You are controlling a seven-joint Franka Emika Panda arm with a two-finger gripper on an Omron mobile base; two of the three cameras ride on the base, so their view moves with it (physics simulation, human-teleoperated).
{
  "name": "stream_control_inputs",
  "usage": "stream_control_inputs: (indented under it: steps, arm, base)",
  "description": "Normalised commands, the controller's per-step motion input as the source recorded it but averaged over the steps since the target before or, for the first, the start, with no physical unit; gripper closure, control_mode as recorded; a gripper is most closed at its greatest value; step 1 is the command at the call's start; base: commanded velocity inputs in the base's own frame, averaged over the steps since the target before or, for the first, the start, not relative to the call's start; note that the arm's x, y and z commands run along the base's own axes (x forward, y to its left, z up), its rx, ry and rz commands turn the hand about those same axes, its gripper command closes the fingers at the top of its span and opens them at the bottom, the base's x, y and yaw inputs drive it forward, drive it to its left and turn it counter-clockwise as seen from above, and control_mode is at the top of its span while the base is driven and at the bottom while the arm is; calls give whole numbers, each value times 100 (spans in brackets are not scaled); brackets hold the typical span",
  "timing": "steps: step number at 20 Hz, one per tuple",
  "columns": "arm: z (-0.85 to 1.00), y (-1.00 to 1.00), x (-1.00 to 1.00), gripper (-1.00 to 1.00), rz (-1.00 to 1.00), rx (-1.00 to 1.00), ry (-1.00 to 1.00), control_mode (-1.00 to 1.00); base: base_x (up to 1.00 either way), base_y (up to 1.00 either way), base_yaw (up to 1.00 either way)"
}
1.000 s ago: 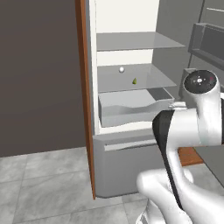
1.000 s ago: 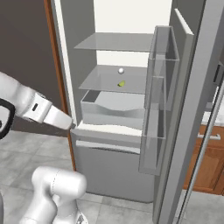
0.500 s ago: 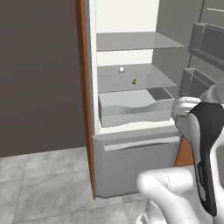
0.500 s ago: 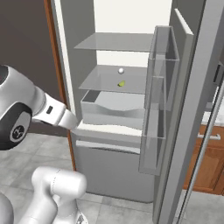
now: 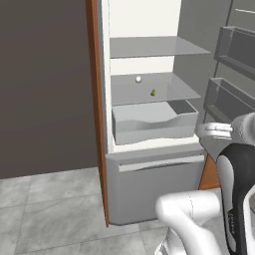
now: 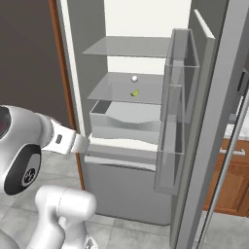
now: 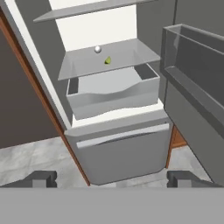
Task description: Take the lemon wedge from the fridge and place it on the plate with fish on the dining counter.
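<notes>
Grey floor tiles lie before the open fridge (image 5: pixel 149 149), with the lemon wedge (image 5: pixel 153 92) on its lower glass shelf.

Left base view: the wedge sits on the lower grey shelf (image 5: pixel 164 94), just right of and nearer than a small white ball (image 5: pixel 138 78), above the clear drawer (image 5: pixel 154 124); the white arm rises at lower right, its hand near the drawer's right corner and well apart from the wedge. Right base view: the wedge (image 6: pixel 135 93) lies just below the ball (image 6: pixel 134 78) on that shelf, beside the door bins (image 6: pixel 177 97) of the swung-open door, with the arm at lower left. Hand view: the gripper (image 7: pixel 113 178) shows its two dark fingertips (image 7: pixel 41 178) spread wide and holding nothing, facing the freezer drawer (image 7: pixel 122 153); the wedge (image 7: pixel 107 61) rests far above them, close to the ball (image 7: pixel 98 49).
</notes>
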Motion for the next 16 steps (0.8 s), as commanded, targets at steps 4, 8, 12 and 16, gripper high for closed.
stream_control_inputs:
  steps: [4, 8, 12, 16]
  arm:
    - [0, -10, 16, -100, 0, 2, 0, -100]
    - [0, 0, 23, -100, 0, 0, 0, -100]
    - [0, -6, 14, -100, 0, 0, 0, -100]
    - [0, -5, 8, -100, 0, 0, 0, 100]
  base:
    - [0, 0, 0]
    - [0, 0, 0]
    - [0, 0, 0]
    - [23, -22, 0]
